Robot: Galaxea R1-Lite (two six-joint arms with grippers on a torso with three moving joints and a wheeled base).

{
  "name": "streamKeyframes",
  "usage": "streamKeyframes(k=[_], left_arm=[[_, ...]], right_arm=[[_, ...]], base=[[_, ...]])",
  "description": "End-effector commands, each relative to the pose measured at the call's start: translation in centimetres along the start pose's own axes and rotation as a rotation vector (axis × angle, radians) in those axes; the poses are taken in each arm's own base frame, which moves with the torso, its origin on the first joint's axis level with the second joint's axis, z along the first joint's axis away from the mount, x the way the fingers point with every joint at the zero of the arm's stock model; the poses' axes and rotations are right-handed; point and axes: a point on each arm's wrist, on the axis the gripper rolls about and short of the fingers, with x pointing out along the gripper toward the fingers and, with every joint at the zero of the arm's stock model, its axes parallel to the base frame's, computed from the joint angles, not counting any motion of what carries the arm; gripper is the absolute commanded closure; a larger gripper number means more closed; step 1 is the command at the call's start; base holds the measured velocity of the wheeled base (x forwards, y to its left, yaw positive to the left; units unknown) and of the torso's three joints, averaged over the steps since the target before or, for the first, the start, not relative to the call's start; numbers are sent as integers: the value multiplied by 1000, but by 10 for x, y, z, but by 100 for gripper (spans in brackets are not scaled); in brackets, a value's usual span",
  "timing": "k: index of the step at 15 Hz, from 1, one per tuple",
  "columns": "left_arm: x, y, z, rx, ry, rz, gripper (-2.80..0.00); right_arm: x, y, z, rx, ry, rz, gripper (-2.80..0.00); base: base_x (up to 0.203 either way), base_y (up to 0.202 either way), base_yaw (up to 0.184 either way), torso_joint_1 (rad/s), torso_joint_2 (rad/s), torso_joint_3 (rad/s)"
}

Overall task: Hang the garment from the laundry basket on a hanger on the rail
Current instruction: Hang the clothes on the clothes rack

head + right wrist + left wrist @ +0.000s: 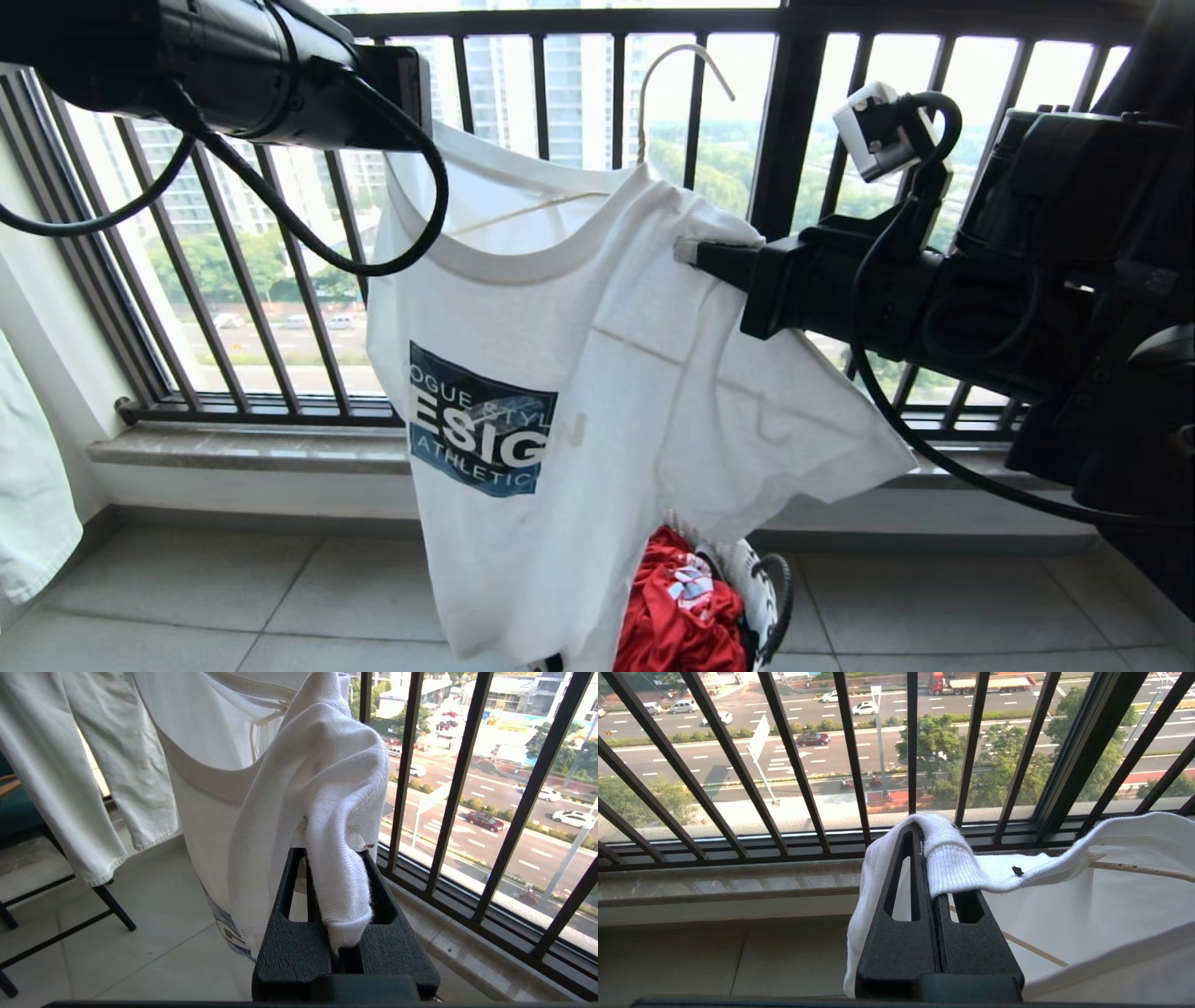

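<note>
The garment (597, 392), a white T-shirt with a dark blue chest graphic, hangs spread between both arms in front of the window bars. My left gripper (920, 830) is shut on the ribbed collar edge at one shoulder. My right gripper (695, 252) is shut on a bunch of fabric at the other shoulder (334, 858). The cream wire hanger (686, 56) sits inside the shirt, its hook standing free above the neck opening and one wire arm (1139, 870) showing inside. Below, the laundry basket (761, 579) stands on the floor. The rail is out of view.
A red cloth (677, 607) fills the basket. Black vertical railing bars (541, 93) and a stone sill (252, 448) lie just behind the shirt. White trousers (70, 765) hang over a black stand (112, 905) to the left, with tiled floor below.
</note>
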Motion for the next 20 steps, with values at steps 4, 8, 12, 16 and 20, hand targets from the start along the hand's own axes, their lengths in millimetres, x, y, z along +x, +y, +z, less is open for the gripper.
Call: streamKeyframes(k=[4,8,12,16,20], left_arm=[[15,-2,-6,22,14,14,0],[28,6,0,54,-57,50,0],[29,6,0,47,-63,44,0],[34,5,-3,16,-51,39,0],[37,1,-6,-8,-37,-31,0]], right_arm=[[-1,4,9,62,-50,19,0],[-1,14,1,73,-7,95,0],[1,26,-1,102,2,142,0],[8,29,2,143,-21,107,0],[14,28,3,149,-33,70,0]], base=[[0,0,0,0,0,0],[0,0,0,0,0,0],[0,0,0,0,0,0],[0,0,0,0,0,0],[0,0,0,0,0,0]])
